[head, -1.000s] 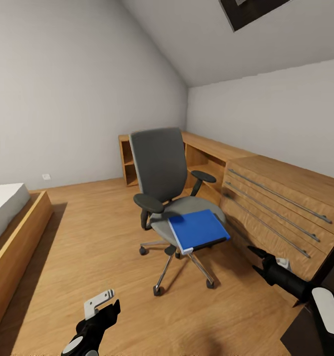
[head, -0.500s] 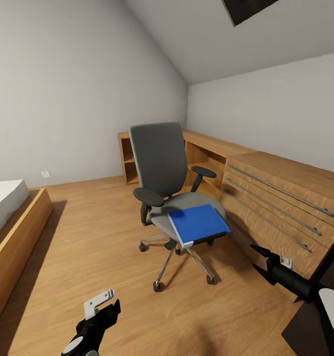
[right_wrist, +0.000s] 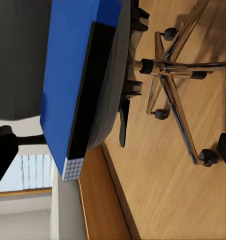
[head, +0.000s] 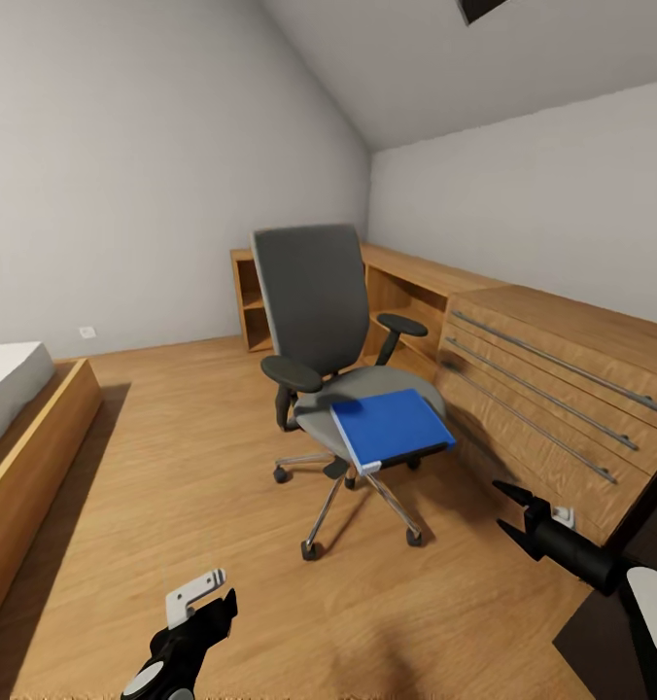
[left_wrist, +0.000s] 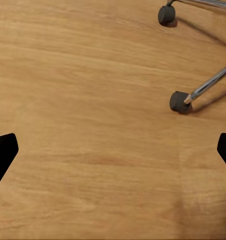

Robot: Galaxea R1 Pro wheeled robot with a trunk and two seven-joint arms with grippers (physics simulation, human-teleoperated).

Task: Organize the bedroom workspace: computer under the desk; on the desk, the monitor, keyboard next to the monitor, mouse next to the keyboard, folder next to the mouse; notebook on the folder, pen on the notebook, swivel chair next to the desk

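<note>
From the head camera, the folder (head: 391, 428) lies flat on the swivel chair (head: 340, 374) seat, ahead and leftward of the right gripper (head: 512, 513), which stands spread and empty, farther out than the left gripper (head: 204, 600), low over the floor.

Left wrist: fingers spread, chair casters beyond.

Right wrist: the folder (right_wrist: 77, 85) faces the spread fingers edge-on.
</note>
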